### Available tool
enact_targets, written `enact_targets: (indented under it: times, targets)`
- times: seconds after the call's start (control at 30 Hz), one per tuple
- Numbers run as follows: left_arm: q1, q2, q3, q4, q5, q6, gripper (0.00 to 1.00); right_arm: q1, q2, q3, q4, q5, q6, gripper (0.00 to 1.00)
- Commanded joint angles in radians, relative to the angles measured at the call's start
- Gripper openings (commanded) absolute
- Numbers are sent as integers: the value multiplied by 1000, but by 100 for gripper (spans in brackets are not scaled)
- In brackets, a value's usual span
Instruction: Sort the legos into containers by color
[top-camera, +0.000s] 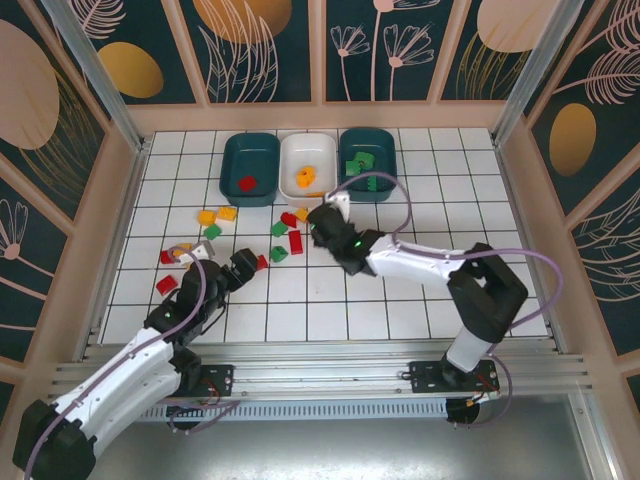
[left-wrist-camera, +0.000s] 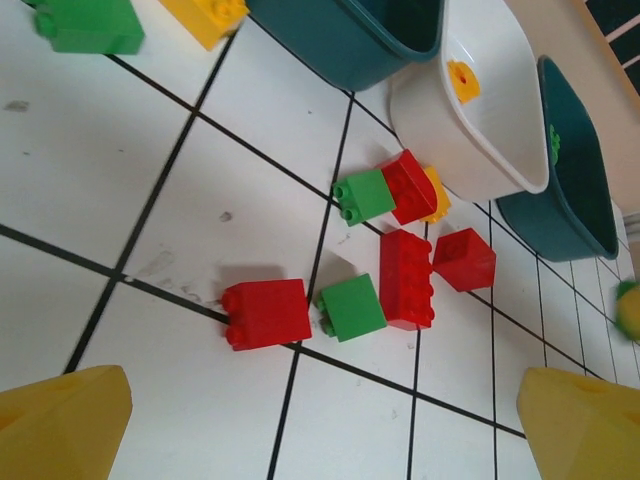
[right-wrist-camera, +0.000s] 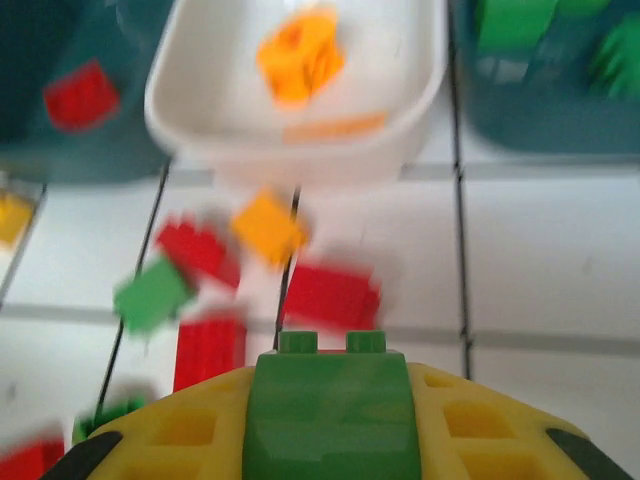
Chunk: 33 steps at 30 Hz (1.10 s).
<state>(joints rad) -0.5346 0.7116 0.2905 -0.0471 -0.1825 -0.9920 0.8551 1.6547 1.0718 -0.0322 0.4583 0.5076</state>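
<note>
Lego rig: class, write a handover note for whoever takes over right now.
Left pincer open over the loose bricks.
Right pincer shut on a green brick, near the trays.
Done: left teal tray holds one red, white tray orange, right teal tray greens.
To do: drop this green, then sort the red, green and yellow bricks loose on the table.

Loose bricks (top-camera: 296, 241) just before trays (top-camera: 295, 192)

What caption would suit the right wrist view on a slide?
Yellow jaws grip a green lego brick, facing a white tray holding an orange brick, teal trays at either side.
</note>
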Motion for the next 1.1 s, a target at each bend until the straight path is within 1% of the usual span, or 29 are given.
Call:
enact_targets:
  times: [0.0,0.07,0.13,0.17,0.23,0.27,0.3,0.33,0.4,0.47,0.6,0.7,0.77,0.83,0.93,0.97,1.07]
  targets:
    - [-2,97,40,126,54,34,98,-129,-9,22,78,-66,-109,21]
    - [-2,166,71,139,87,42,99,-203,20,63,91,-119,-130,21]
    - [-2,233,91,151,117,44,98,-286,84,136,77,-188,-148,21]
    - [-2,257,93,159,126,45,98,-301,118,177,62,-209,-156,21]
    - [-1,294,96,176,137,50,99,-364,190,263,46,-236,-184,23]
    - [-1,305,98,177,134,52,98,-385,218,298,37,-249,-188,26]
    - [-1,309,101,172,126,51,99,-408,248,341,21,-269,-188,34]
    - [-2,309,98,170,116,45,99,-422,275,379,1,-280,-186,45]
    - [-1,287,85,175,94,29,98,-438,295,429,-29,-287,-190,51]
    - [-2,261,72,181,74,23,98,-444,286,439,-25,-282,-198,59]
    - [-1,240,81,153,46,30,98,-450,270,444,-33,-283,-199,60]
    - [-2,231,114,86,-24,49,98,-421,204,376,-8,-278,-181,59]
    - [7,223,133,36,-101,58,98,-360,128,273,51,-287,-157,58]
    - [39,229,144,12,-124,59,99,-267,85,190,110,-260,-154,58]
    - [109,262,141,19,-68,57,98,-153,99,134,139,-260,-114,56]
    - [120,278,138,29,-48,60,99,-125,118,129,139,-264,-86,53]
    - [131,330,140,48,-17,61,98,-39,191,144,129,-252,-48,51]
